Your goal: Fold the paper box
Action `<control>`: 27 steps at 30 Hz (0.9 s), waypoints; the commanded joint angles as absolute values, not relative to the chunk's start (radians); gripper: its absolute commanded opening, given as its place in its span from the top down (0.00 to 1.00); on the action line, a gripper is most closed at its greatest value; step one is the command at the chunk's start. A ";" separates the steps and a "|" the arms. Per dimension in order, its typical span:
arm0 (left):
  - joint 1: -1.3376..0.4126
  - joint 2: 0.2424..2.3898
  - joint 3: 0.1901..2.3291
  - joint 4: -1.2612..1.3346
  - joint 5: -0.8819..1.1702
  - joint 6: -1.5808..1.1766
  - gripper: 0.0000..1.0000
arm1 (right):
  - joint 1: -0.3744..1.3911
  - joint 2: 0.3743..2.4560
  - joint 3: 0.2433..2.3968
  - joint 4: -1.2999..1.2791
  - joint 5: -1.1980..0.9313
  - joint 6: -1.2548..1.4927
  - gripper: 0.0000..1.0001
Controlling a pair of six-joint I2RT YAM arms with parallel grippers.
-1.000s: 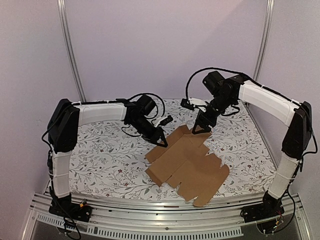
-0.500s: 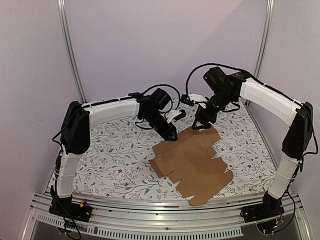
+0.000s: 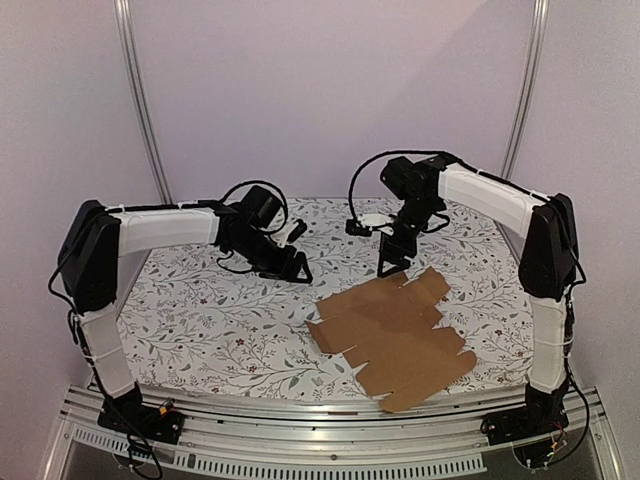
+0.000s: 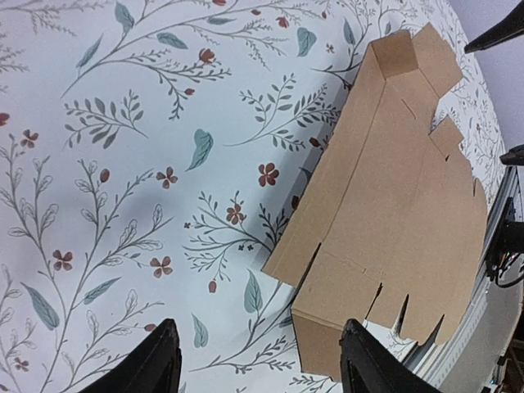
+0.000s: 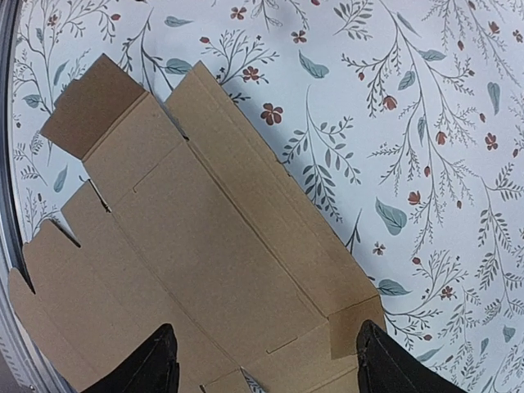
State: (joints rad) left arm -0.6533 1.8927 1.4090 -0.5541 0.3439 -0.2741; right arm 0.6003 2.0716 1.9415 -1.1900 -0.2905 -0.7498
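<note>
paper box lies unfolded on the flowery tablecloth, left gripper and right gripper both hover with fingers spread apart

The worktop is covered from left to right by a white cloth printed with thin grey twigs, teal leaves and small red flowers, and it lies flat with a soft shadow across its left part in the left wrist view. Along the near edge runs a band of ridged metal rails, silver-grey and slightly curved. At the far side, two slim metal poles, one on the left and one on the right, rise in front of a plain pale lilac wall.
</note>
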 commanded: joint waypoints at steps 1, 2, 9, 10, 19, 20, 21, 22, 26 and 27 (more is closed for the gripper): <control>-0.640 1.955 1.309 -0.303 0.446 -0.486 0.34 | 0.604 2.178 2.005 -1.231 -0.281 -0.764 0.27; -0.640 1.978 1.313 -0.281 0.461 -0.491 0.33 | 0.603 2.197 2.010 -1.229 -0.283 -0.759 0.27; -0.638 2.113 1.409 -0.215 0.612 -0.491 0.45 | 0.604 2.183 1.939 -1.186 -0.307 -0.731 0.27; -0.639 2.131 1.420 -0.208 0.640 -0.494 0.51 | 0.604 2.177 1.925 -1.175 -0.306 -0.728 0.27; -0.655 2.153 1.402 -0.240 0.715 -0.484 0.70 | 0.603 2.157 1.888 -1.166 -0.305 -0.725 0.28; -0.656 2.147 1.397 -0.259 0.708 -0.475 0.69 | 0.603 2.155 1.885 -1.163 -0.307 -0.724 0.28; -0.659 2.140 1.392 -0.281 0.694 -0.460 0.68 | 0.604 2.155 1.881 -1.162 -0.312 -0.723 0.28; -0.661 2.132 1.386 -0.302 0.678 -0.444 0.66 | 0.604 2.156 1.879 -1.160 -0.314 -0.723 0.28; -0.667 2.112 1.376 -0.374 0.595 -0.381 0.54 | 0.604 2.161 1.873 -1.160 -0.322 -0.721 0.28; -0.668 2.108 1.380 -0.384 0.587 -0.373 0.54 | 0.604 2.162 1.872 -1.162 -0.324 -0.720 0.28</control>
State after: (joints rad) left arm -0.6544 2.1521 1.3918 -0.2966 0.6518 -0.4423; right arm 0.6003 2.1937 1.8858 -1.1709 -0.3012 -0.7338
